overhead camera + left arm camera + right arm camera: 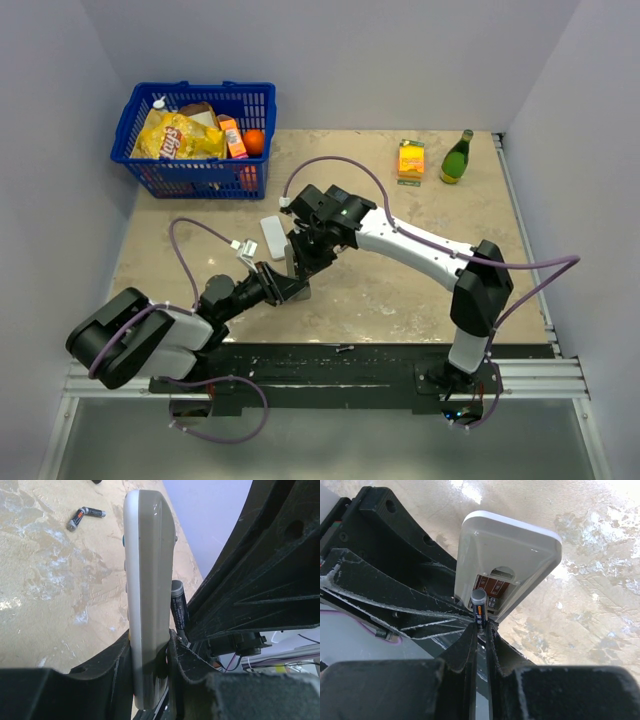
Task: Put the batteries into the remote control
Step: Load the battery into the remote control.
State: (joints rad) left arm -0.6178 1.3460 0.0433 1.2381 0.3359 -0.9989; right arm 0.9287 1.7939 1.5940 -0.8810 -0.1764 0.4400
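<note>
Insertion is the step in hand. The left gripper (pixel 149 647) is clamped tight on one end of the remote (pixel 147 580), holding it over the table (pixel 45 580) with its bay (pixel 492 587) open toward the right arm. The right gripper (pixel 480 628) pinches one battery (pixel 479 607) by its lower end, its top at the bay's mouth; whether it touches I cannot tell. Two spare batteries (pixel 85 516) lie on the table, well apart from the remote. Next, I judge, the held battery must be lined up with a slot, pressed home against its contact and released only once seated.
</note>
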